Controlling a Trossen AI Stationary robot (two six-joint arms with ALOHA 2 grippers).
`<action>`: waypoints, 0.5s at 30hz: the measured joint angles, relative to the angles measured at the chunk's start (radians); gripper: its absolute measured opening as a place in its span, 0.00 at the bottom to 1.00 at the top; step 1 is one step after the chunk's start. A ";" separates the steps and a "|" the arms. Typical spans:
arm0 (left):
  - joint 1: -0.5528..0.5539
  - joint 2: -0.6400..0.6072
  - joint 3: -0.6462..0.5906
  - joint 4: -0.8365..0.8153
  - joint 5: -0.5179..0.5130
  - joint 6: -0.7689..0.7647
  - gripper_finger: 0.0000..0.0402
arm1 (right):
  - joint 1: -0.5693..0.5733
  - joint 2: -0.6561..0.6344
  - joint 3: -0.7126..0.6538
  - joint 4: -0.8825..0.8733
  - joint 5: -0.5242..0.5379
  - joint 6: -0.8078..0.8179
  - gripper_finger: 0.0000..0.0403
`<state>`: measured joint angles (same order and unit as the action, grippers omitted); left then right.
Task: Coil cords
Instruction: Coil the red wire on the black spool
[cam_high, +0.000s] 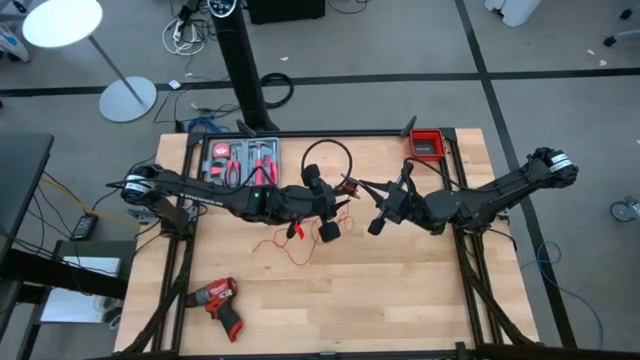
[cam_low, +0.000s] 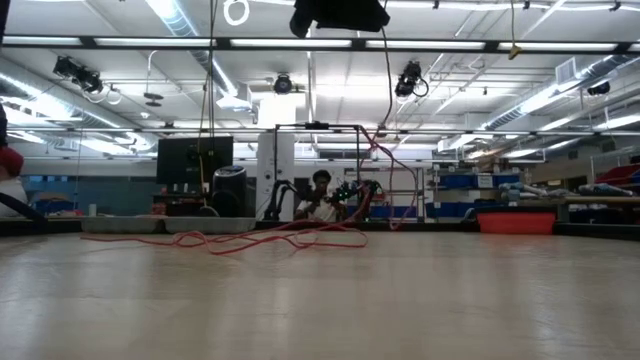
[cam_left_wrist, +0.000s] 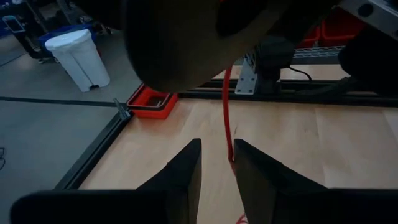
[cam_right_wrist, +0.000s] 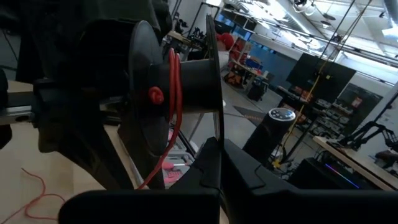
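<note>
The thin bright red wire lies in loose, untidy loops on the light wooden table, on the open boards just in front of the grey tray of red-handled tools; one strand rises taut off the boards, and a few turns wrap a black plastic spool. The thicker black cable forms a single round loop just beside that tray.

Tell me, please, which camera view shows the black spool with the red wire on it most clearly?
The right wrist view: the black spool fills it, red wire wound on its hub, the right gripper shut on its flange. The high view shows it small; the left wrist view shows a dark blur; the low view shows only wire lying on the table and rising off it.
</note>
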<state>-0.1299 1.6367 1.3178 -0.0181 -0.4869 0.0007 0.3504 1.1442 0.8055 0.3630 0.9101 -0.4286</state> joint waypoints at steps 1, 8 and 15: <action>0.000 0.000 0.000 0.000 -0.002 0.008 0.21 | 0.000 0.000 0.000 0.000 -0.003 0.000 0.00; 0.000 0.000 0.000 -0.014 0.000 0.052 0.02 | -0.004 0.004 0.000 -0.001 -0.005 -0.002 0.00; -0.006 -0.012 0.000 -0.124 -0.053 0.075 0.00 | -0.004 0.004 0.000 -0.036 0.030 -0.027 0.00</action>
<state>-0.1355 1.6247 1.3182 -0.1418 -0.5401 0.0752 0.3464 1.1482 0.8055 0.3274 0.9401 -0.4554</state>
